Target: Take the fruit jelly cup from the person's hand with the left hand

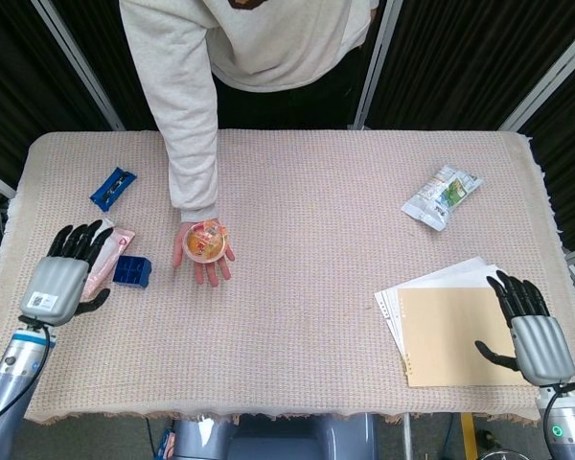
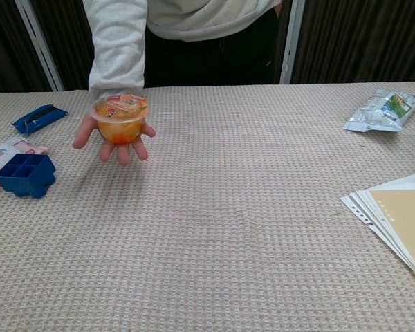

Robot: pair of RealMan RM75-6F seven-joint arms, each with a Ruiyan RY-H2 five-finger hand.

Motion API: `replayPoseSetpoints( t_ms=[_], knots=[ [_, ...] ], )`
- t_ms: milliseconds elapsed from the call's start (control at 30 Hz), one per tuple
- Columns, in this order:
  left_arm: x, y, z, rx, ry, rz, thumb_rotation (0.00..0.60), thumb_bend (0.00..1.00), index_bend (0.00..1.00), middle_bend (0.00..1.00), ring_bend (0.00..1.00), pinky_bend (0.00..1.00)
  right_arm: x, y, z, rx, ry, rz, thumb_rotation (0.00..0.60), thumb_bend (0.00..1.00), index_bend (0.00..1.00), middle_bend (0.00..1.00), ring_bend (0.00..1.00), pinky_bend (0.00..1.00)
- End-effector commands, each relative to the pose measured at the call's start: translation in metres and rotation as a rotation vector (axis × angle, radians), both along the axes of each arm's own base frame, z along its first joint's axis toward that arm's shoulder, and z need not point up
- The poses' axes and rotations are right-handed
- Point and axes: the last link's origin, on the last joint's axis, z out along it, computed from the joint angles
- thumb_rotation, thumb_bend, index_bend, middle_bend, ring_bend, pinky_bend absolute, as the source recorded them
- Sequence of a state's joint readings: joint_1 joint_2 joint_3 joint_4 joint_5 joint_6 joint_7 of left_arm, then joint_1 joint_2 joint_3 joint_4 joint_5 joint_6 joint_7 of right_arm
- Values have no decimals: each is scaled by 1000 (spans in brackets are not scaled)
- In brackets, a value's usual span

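1. head view shows the person's hand (image 1: 202,257) stretched palm up over the surface (image 1: 297,316), with the fruit jelly cup (image 1: 205,241) resting on the palm; it looks offered this way so the cup's sides are free for a grasp.
2. chest view shows the fruit jelly cup (image 2: 121,118) upright, foil lid on top, with the person's fingers under and around its base, held a little above the surface.
3. left hand (image 1: 65,278) is empty, fingers extended and apart, well off to the left of the cup and above the wipes pack (image 1: 103,257); it is not touching the cup.
4. between the left hand and the cup lies the blue tray (image 1: 132,270), just beside the wipes pack, so i judge the reach should pass above it rather than sweep along the surface.
5. cup sits further from the robot and toward the middle compared with the left hand; the hand likely needs to travel inward and turn its palm toward the cup's side.
6. right hand (image 1: 535,331) is empty with fingers apart, near the stack of papers (image 1: 441,326), well apart from the handover.
7. blue pouch (image 1: 112,188) and snack packet (image 1: 441,195) lie clear of the path.
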State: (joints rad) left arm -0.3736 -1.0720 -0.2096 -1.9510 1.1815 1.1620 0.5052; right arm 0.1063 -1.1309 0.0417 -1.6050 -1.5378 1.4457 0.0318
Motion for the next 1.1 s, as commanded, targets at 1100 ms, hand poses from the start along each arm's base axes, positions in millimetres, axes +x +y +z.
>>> replayPoseSetpoints(
  t_ms=[1100],
  knots=[
    [149, 95, -87, -231, 214, 143, 600, 322, 80, 0, 0, 77, -3, 2, 3, 2, -21, -14, 600, 118, 0, 0, 0, 0]
  ],
)
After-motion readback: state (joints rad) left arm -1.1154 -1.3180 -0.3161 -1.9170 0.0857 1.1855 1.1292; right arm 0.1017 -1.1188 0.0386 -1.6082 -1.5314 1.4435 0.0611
